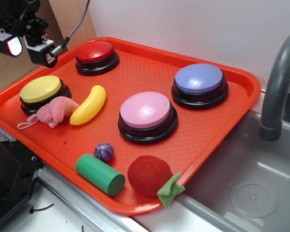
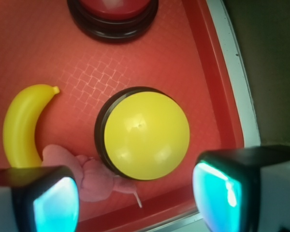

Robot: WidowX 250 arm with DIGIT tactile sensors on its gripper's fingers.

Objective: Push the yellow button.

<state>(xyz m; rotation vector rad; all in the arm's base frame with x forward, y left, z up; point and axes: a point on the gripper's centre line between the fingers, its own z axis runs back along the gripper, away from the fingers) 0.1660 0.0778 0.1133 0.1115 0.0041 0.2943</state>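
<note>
Clutter crowds your yellow button (image 2: 144,135) at the orange tray's (image 1: 232,104) left corner: a pink plush toy (image 2: 89,176) touches its base, a toy banana (image 2: 21,128) lies beside. Dome faces up, round, no long axis. Gripper (image 2: 135,205) hangs above, jaws apart.

Four buttons sit on one orange tray (image 1: 232,104): one yellow button (image 1: 40,89), one red (image 1: 94,51), one pink (image 1: 146,110), one blue (image 1: 199,79). Also one banana (image 1: 89,104), one green cylinder (image 1: 100,174), one purple ball (image 1: 104,152) (small), one pink plush toy (image 1: 55,111), one red felt fruit (image 1: 150,175).
</note>
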